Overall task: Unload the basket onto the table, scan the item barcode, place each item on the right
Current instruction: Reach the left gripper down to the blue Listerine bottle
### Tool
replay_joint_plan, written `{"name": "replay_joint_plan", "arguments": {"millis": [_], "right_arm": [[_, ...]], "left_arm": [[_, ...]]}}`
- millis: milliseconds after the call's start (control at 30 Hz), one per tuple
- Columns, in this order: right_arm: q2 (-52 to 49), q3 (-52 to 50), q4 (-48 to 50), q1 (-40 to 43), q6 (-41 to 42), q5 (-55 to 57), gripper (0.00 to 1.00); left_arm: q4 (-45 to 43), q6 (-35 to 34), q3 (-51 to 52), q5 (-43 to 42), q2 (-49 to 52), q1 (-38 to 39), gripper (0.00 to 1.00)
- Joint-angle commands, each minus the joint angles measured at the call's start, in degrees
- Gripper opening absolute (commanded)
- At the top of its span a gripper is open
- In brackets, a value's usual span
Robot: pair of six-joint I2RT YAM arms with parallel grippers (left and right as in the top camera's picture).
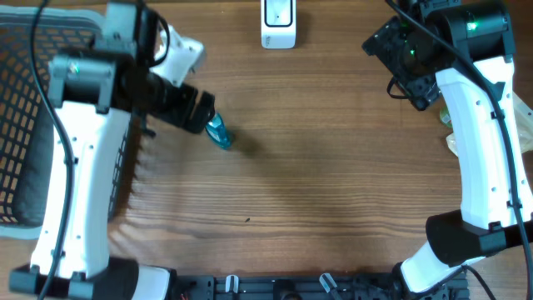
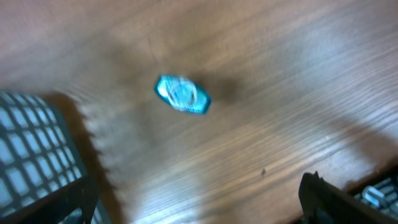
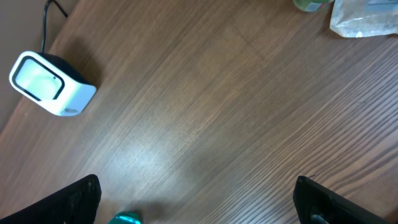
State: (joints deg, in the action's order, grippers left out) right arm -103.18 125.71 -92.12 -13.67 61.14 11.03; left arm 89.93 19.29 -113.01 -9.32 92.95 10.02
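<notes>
A: Starting at the left, what worries you?

B: The black wire-mesh basket point(image 1: 21, 125) sits close beside the left end effector point(image 2: 196, 194). Its fingers are spread wide with nothing between them. If it comes down off-line, a finger could clip the basket wall.

A: And the thing to scan?

B: The small teal glossy plastic item point(image 2: 182, 95) lies on the brown wood-grain surface point(image 1: 333, 183), just ahead of those spread fingers and touching neither. It is small and looks slick, so I judge that a pinch could squirt it sideways or shove it along instead of lifting it. The wrist view is blurred, so I cannot tell where its barcode is. It may end up facing away from the reader.

A: The reader?

B: The white boxy plastic barcode scanner point(image 1: 278, 23) stands well beyond the left end effector, off to its right. A weak grip could drop the item on that carry.

A: And the right side?

B: The right end effector point(image 3: 196, 202) is spread too and holds nothing. The scanner is ahead of it to one side, and a clear crinkled plastic bag point(image 3: 367, 18) is ahead to the other. If both arms head for the scanner, they could meet.
</notes>
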Motion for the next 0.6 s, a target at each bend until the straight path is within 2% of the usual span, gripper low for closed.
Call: {"name": "replay_joint_plan", "arguments": {"millis": [0,233,433,567], "right_arm": [[-0.72,0.15,-0.02,0.15,-1.18,3.13,1.0],[-2.4,-0.44,0.09,0.15,-1.42,3.19,1.0],[-3.39,-6.56,2.58,0.15,-1.4,3.06,1.0],[-3.39,-8.79,2.93,0.15,-1.4,3.15,1.0]], "left_arm": [[5.64,8.13,-12.04,-1.86,8.72,-0.52,1.0],[6.58,12.0,-12.63,-1.09,16.39,-0.52,1.0],[5.35,12.09,-12.63,-0.44,19.39,-0.52,1.0],[4.96,16.04,-12.63,-0.48,21.94,-0.61,1.0]]}}
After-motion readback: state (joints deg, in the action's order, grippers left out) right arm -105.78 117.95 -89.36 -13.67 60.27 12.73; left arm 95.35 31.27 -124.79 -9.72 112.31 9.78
